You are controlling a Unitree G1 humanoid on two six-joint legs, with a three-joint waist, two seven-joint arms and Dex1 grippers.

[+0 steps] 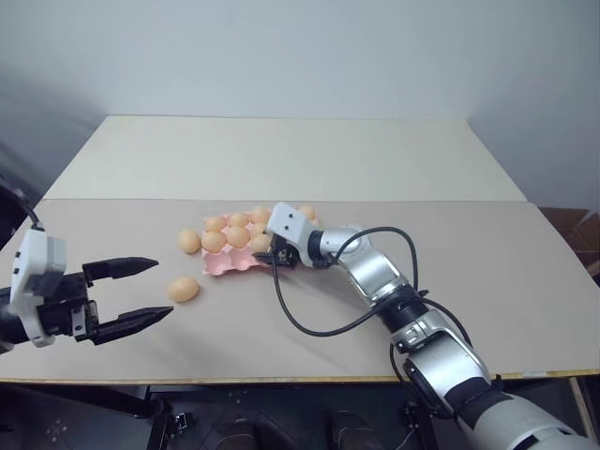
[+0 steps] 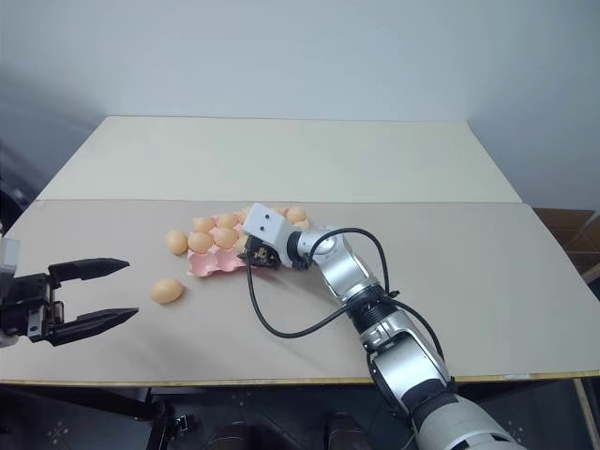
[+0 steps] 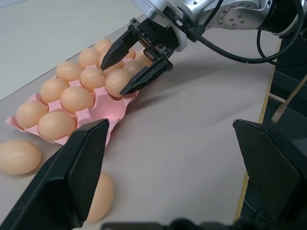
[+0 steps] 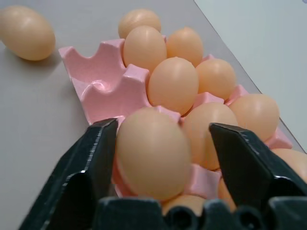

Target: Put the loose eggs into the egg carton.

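Eggs light, smooth, fragile: pinch across middle. Right gripper apart around carton's egg; left gripper wide, empty.

We saw the flat pale pink moulded egg carton lying on the tabletop, most cups filled with smooth tan-orange oval eggs. Two loose eggs lay outside: one just beside its left end, another nearer us.

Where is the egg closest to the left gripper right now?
In the left eye view, that loose egg lies on the table, just ahead of the open left gripper and short of the egg carton.
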